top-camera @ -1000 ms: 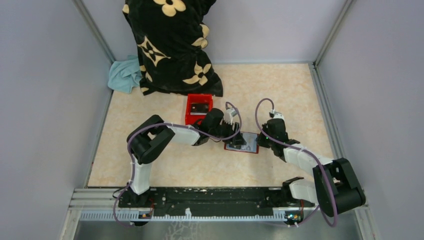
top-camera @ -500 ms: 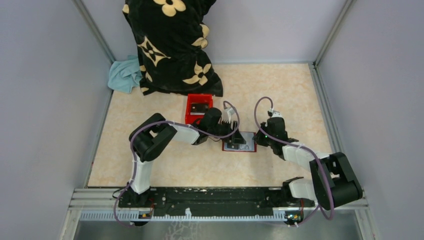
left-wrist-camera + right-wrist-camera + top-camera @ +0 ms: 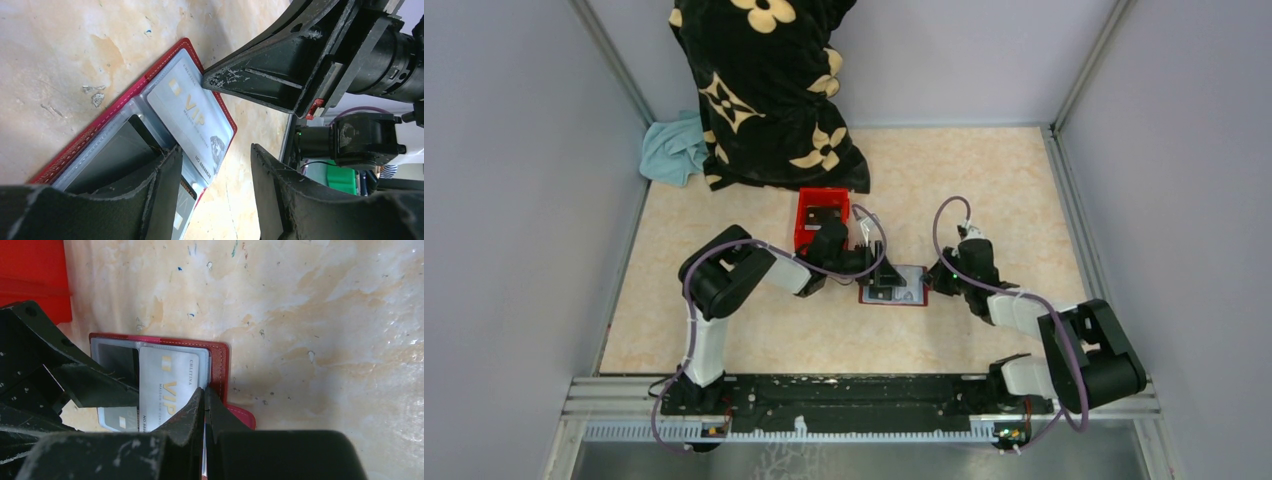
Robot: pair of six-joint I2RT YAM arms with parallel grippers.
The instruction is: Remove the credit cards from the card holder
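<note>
The dark red card holder [image 3: 894,290] lies open on the table between both grippers, its clear sleeves facing up. In the left wrist view, the holder [image 3: 125,96] shows a pale VIP credit card [image 3: 192,112] in a sleeve and a darker card [image 3: 182,210] lower down. My left gripper [image 3: 214,150] is open, with one finger [image 3: 160,175] resting on the sleeves and the other off the holder's edge. My right gripper [image 3: 204,392] is shut on the holder's [image 3: 219,365] right edge, beside the pale card [image 3: 167,385]. From above, the left gripper [image 3: 879,280] and the right gripper [image 3: 929,283] flank the holder.
A bright red open box [image 3: 822,215] stands just behind the left gripper; it also shows in the right wrist view [image 3: 30,275]. A black flowered bag [image 3: 764,90] and a teal cloth [image 3: 672,150] sit at the back left. Walls enclose the table.
Both grippers and the open card holder have shifted a little to the left, toward the red box. The right gripper stays shut on the holder's edge.
</note>
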